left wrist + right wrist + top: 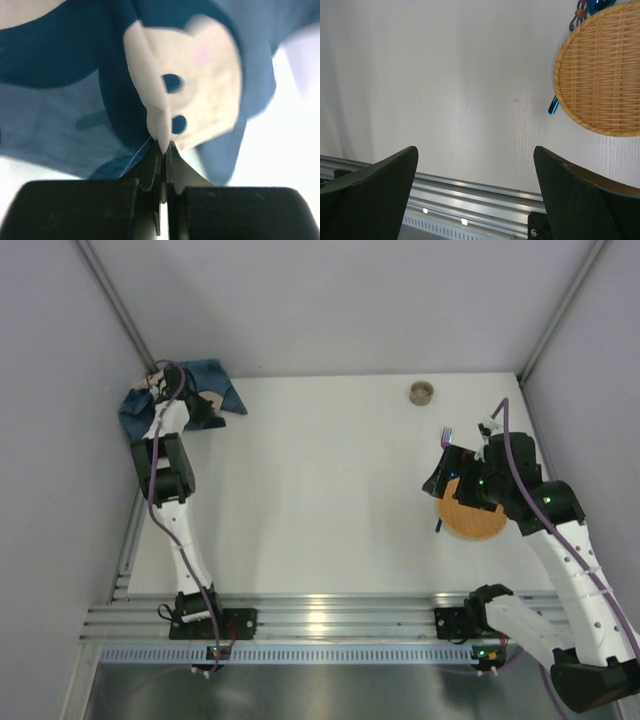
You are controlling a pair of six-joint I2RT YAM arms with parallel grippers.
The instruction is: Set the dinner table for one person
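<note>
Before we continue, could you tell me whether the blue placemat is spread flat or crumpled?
Crumpled: the blue placemat lies bunched in the far-left corner of the dinner table, the left gripper shut on a fold.

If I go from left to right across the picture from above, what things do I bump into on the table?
On the table: crumpled blue cloth → small round brown thing → woven plate.
</note>
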